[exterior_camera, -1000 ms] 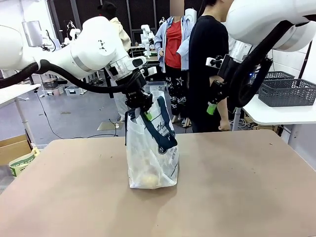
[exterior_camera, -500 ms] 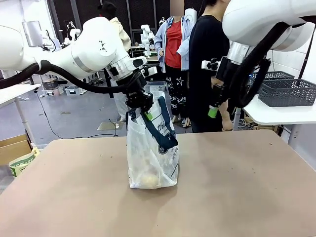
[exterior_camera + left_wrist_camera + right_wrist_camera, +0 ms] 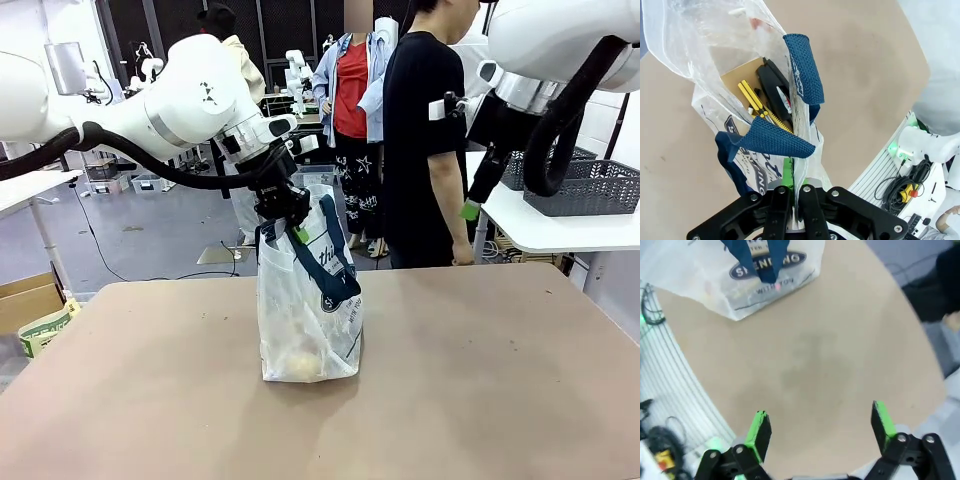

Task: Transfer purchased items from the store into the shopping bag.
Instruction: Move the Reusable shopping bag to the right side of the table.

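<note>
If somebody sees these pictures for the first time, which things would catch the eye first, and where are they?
First is the shopping bag, standing upright at the middle of the table, one edge of its rim gripped by the left gripper near a navy handle. Through its open mouth, in the left wrist view, a yellow-and-black tool lies on a tan packet. At the upper right, the right gripper hangs open and empty above the table's far edge.

A robotics lab: more robot arms [image 3: 298,70] at tables behind, cables on the grey floor [image 3: 150,235], people standing about.
</note>
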`<state>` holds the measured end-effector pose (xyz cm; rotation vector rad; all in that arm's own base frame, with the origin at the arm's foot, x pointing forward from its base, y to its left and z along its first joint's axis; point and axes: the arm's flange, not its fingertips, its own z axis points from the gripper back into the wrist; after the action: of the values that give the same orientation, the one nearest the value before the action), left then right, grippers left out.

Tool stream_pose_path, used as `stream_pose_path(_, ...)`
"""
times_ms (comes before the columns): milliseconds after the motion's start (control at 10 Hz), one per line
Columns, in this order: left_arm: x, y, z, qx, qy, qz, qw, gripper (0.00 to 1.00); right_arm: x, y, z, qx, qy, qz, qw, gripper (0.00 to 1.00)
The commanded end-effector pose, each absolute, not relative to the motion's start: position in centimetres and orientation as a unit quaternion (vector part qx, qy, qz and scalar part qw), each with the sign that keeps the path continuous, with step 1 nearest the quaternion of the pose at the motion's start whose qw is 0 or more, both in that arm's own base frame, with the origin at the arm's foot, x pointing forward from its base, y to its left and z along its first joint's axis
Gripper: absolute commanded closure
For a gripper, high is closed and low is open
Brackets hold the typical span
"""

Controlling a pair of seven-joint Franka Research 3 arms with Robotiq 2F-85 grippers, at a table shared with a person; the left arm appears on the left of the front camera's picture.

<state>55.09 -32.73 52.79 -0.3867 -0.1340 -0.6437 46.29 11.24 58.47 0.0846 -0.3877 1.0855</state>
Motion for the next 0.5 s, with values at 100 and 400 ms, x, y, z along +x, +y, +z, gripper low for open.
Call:
stream_pose_path(100,55.0,-32.8,52.9,-0.189,-0.075,-0.307,0.930,1.00,46.0,10.0,56.8,0.105,-0.285,0.538,0.786,0.00)
stream_pose_path(400,55.0,-32.8,52.9,-0.189,-0.075,-0.307,0.930,1.00,46.8,8.7,56.8,0.196,-0.323,0.545,0.749,0.00)
